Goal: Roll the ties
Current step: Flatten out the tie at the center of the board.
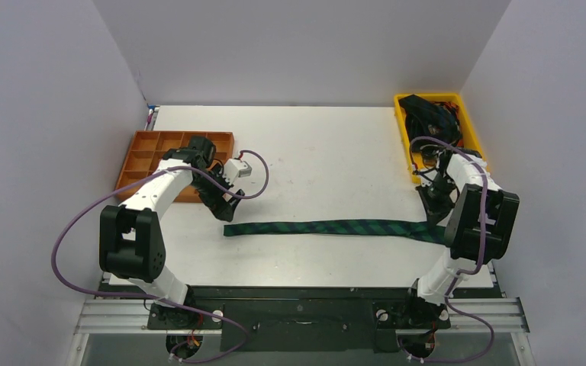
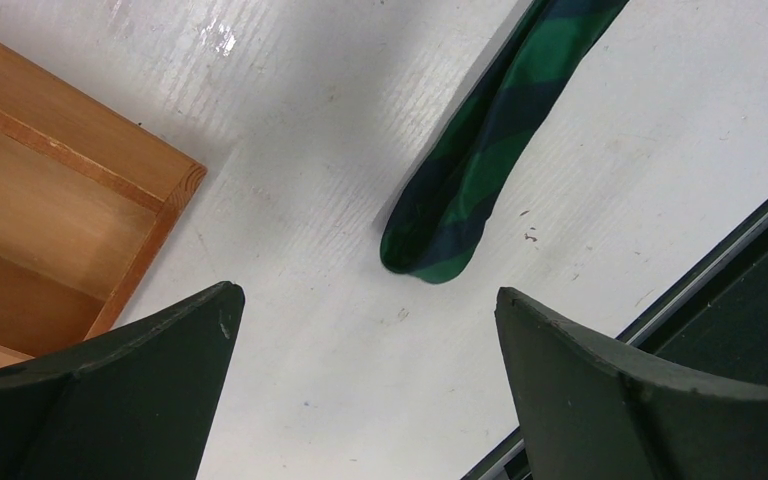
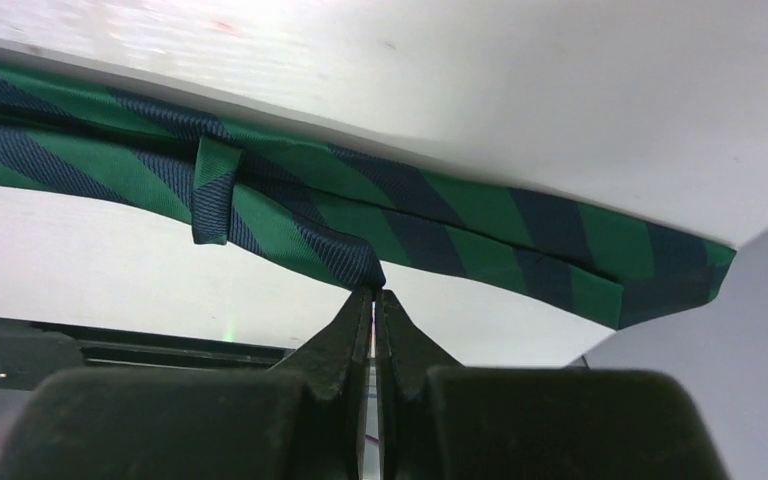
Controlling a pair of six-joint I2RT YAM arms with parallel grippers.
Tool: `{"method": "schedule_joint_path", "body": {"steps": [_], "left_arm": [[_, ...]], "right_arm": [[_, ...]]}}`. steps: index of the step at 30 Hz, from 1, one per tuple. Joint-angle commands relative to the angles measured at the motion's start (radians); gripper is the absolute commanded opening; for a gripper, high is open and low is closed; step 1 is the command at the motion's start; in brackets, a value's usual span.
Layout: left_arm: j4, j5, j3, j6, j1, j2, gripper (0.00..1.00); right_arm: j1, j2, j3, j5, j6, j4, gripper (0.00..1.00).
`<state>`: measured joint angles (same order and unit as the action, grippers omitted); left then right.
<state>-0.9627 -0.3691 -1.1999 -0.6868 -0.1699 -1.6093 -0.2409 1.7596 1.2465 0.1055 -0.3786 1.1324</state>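
Top view: we logged the tie [image 1: 328, 227] lying lengthwise along the near edge of the desk [image 1: 320, 145], folded end beside the left hand [image 1: 225, 210].
Left wrist: that hand was spread wide and empty, folded end just ahead.
Right wrist: the right hand [image 3: 373, 295] was pinched shut on the narrow end.

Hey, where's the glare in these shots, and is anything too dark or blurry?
Left wrist view: glare streaks on the table beside the wooden tray, tie sharp. Right wrist view: far table blown out white, right gripper dark, little detail. Top view: even light, soft shadows, no glare.
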Motion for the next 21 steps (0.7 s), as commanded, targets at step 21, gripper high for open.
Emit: {"method": "schedule_joint_path", "body": {"steps": [21], "left_arm": [[0.324,0.002,0.095,-0.051,-0.324,-0.085,0.97]], "right_arm": [[-0.160,-0.035,0.047,-0.079,-0.095,0.062,0.00]]}}
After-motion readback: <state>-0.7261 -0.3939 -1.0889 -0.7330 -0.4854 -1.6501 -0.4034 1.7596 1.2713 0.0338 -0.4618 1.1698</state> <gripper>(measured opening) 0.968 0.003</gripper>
